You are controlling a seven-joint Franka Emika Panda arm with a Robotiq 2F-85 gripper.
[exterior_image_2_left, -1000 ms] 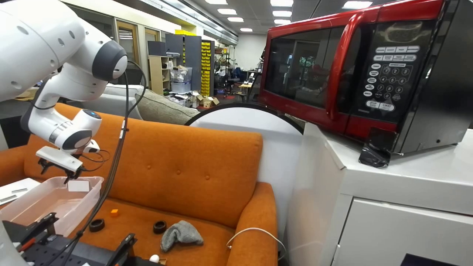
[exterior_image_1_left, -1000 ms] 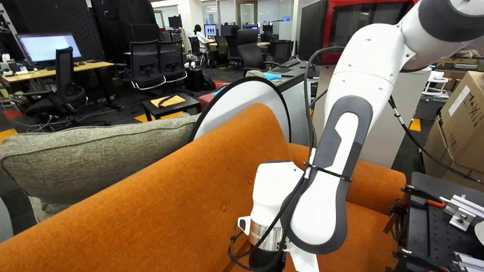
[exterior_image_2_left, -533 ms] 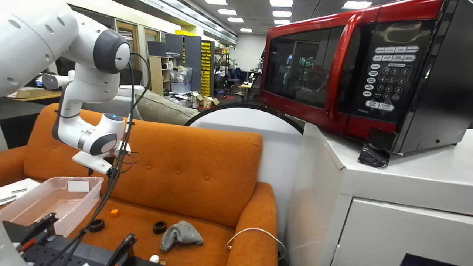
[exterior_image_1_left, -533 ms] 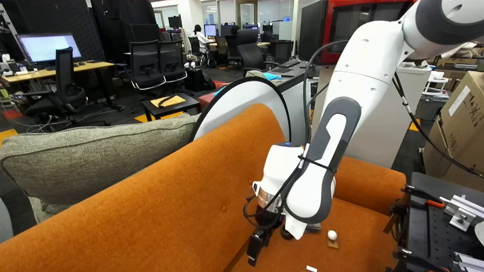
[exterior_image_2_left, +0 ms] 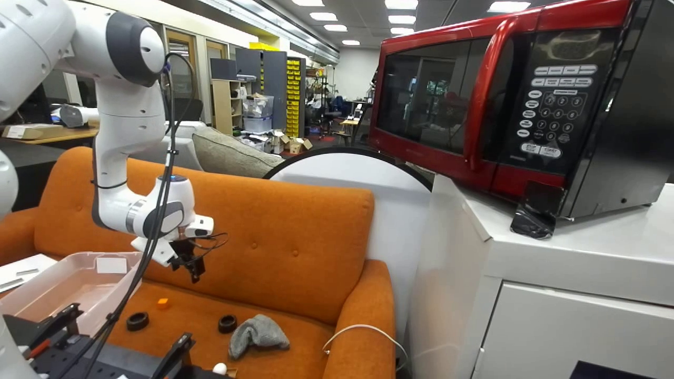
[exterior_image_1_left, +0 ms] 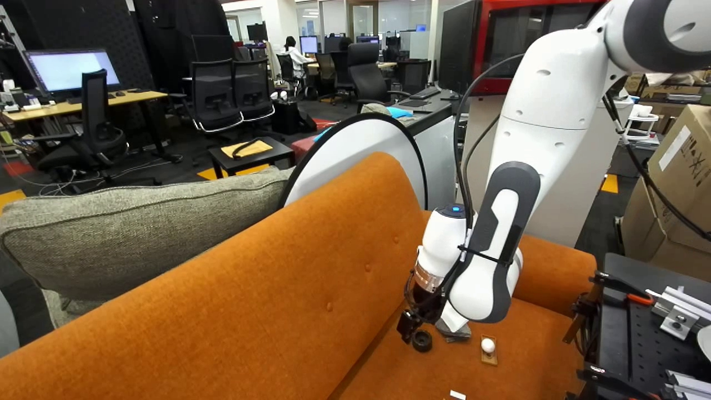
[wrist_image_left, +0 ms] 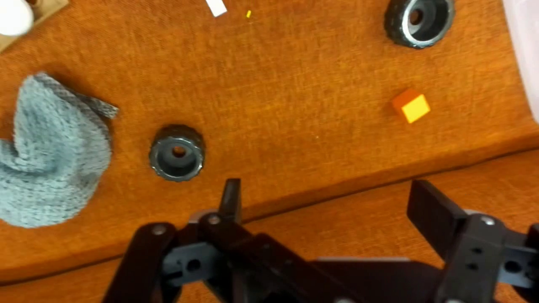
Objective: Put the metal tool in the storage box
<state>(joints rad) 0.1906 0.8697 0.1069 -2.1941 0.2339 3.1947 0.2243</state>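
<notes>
My gripper (wrist_image_left: 326,202) is open and empty in the wrist view, its fingers wide apart above the crease of the orange sofa. It also shows in both exterior views (exterior_image_1_left: 408,329) (exterior_image_2_left: 192,268), raised above the seat near the backrest. The storage box, a clear pinkish plastic bin (exterior_image_2_left: 109,305), stands on the sofa at the left in an exterior view, and its edge (wrist_image_left: 522,50) shows at the right of the wrist view. The gripper is beside the box, not over it. I cannot make out a metal tool for certain; the box's floor is partly hidden.
On the seat lie two black rings (wrist_image_left: 177,153) (wrist_image_left: 417,21), an orange cube (wrist_image_left: 412,106), a grey cloth (wrist_image_left: 54,155) and a white ball (exterior_image_1_left: 487,345) on a wooden piece. A white sheet (exterior_image_2_left: 37,261) with grey bars lies beyond the box. A black table (exterior_image_1_left: 650,339) carries clamps.
The gripper has moved away from above the box, along the sofa towards the black ring and the grey cloth. The objects on the seat have not moved.
</notes>
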